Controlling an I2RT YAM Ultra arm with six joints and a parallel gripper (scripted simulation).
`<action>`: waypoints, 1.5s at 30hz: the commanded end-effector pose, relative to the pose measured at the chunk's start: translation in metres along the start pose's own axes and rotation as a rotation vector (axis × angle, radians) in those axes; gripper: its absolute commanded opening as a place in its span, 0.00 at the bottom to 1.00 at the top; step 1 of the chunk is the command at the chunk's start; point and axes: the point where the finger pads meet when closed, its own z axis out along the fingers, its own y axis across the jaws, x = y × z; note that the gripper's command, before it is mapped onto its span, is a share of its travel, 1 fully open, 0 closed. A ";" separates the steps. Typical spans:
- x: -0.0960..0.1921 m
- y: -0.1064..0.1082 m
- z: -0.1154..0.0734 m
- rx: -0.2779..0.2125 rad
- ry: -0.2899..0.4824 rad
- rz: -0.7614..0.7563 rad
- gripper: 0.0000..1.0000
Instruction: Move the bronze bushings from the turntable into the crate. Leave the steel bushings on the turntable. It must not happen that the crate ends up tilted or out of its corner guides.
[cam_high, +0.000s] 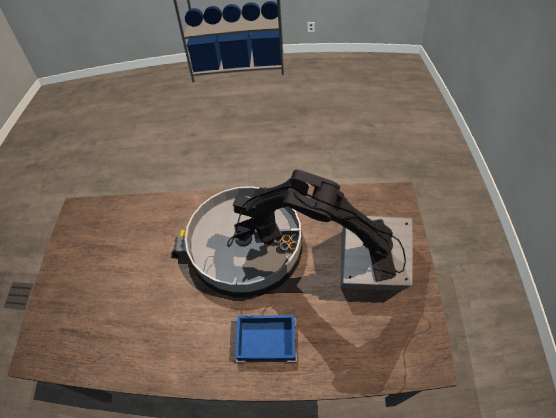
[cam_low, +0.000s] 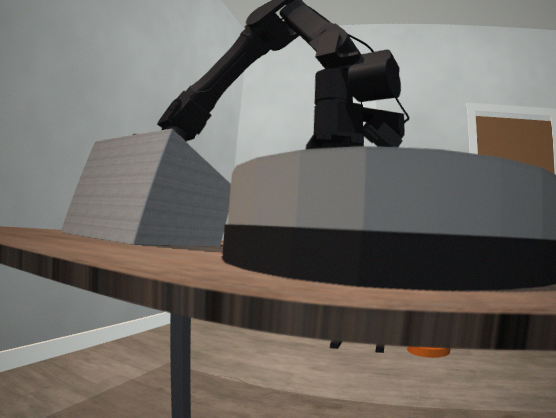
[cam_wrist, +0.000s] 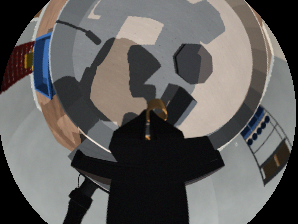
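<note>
Bronze bushings (cam_high: 288, 242) lie clustered with steel ones inside the turntable (cam_high: 200, 218), near its right rim; the end effector (cam_wrist: 153, 117) is clamped on one bronze bushing (cam_wrist: 156, 106). The blue crate (cam_high: 239, 340) sits nearer the desk (cam_high: 115, 300) front

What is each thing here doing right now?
tool: shut, pinching a bronze bushing.
bronze bushing: held at the fingertips, above the turntable.
other bushings: bronze and steel, bunched together against the turntable's wall.
crate: open on top, nothing in it.
turntable: on the table, arm reaching in.
</note>
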 end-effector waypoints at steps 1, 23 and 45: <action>0.001 -0.007 0.003 0.020 0.004 0.009 0.00; 0.001 -0.007 0.003 0.021 0.004 0.009 0.00; -0.005 -0.009 -0.075 0.042 -0.016 -0.004 0.00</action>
